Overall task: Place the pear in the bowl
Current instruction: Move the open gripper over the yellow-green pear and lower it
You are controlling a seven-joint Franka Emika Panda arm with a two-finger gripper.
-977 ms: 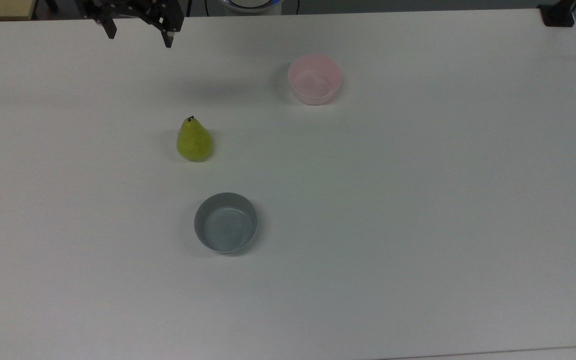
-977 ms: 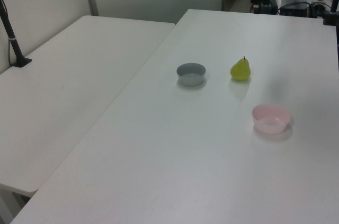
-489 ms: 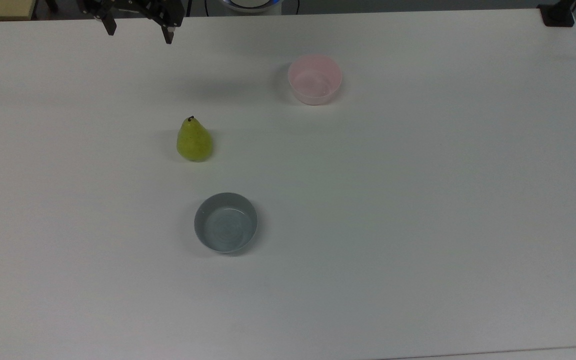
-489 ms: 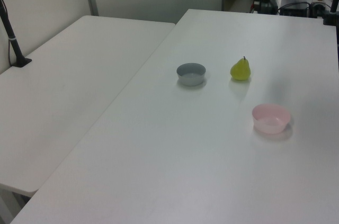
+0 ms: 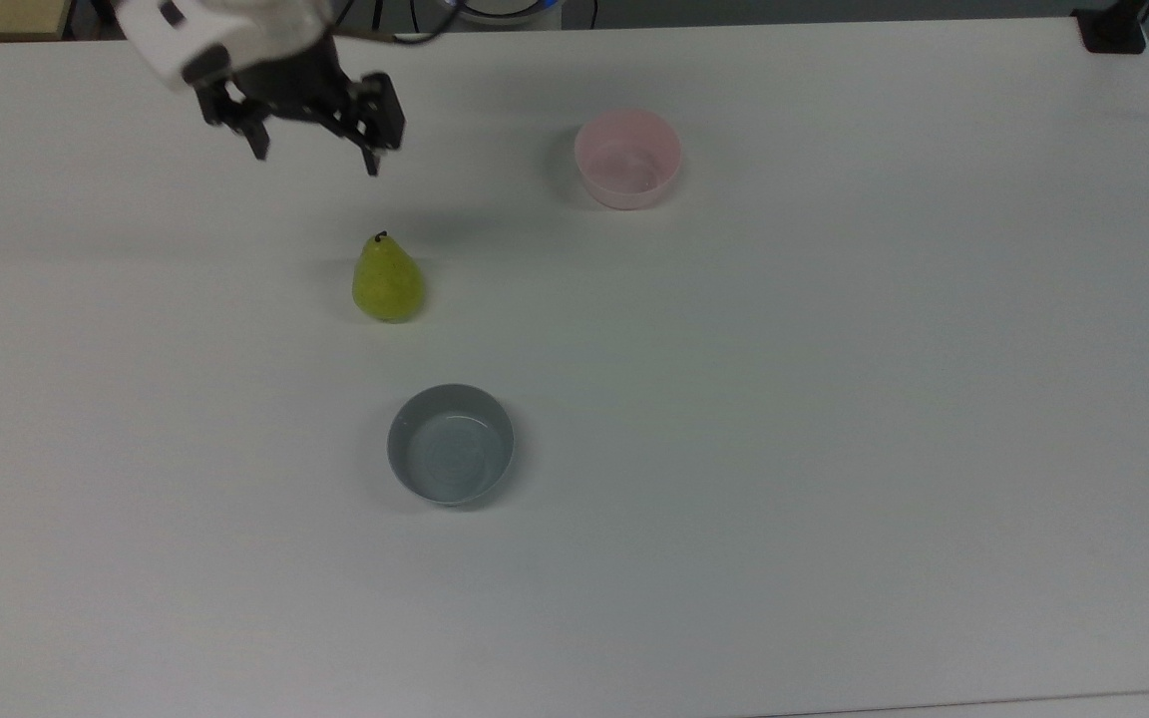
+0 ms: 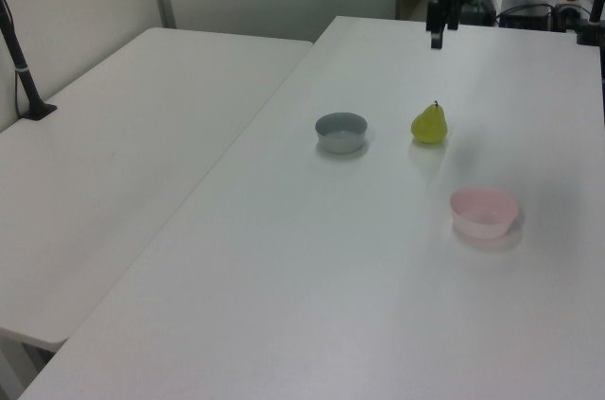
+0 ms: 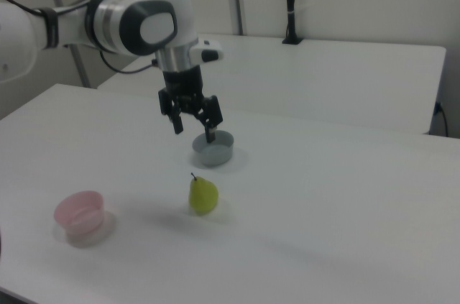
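Observation:
The yellow-green pear (image 5: pixel 388 280) (image 6: pixel 429 124) (image 7: pixel 203 194) stands upright on the white table, dark stem up. The pale pink bowl (image 5: pixel 627 158) (image 6: pixel 483 211) (image 7: pixel 80 215) sits apart from it, up and to the right in the top view, with nothing inside. My gripper (image 5: pixel 315 160) (image 7: pixel 194 131) hangs open in the air above the table, up and to the left of the pear in the top view, holding nothing. In the left view the gripper (image 6: pixel 437 33) hangs beyond the pear.
A grey-blue bowl (image 5: pixel 451 444) (image 6: pixel 340 131) (image 7: pixel 214 149) sits below the pear in the top view. The white table (image 5: pixel 834 399) stretches wide to the top view's right. A second white table (image 6: pixel 123 154) adjoins it on the left view's left.
The gripper has come down from the top view's upper edge toward the pear, with more of the arm now showing. Pear and bowls have not moved.

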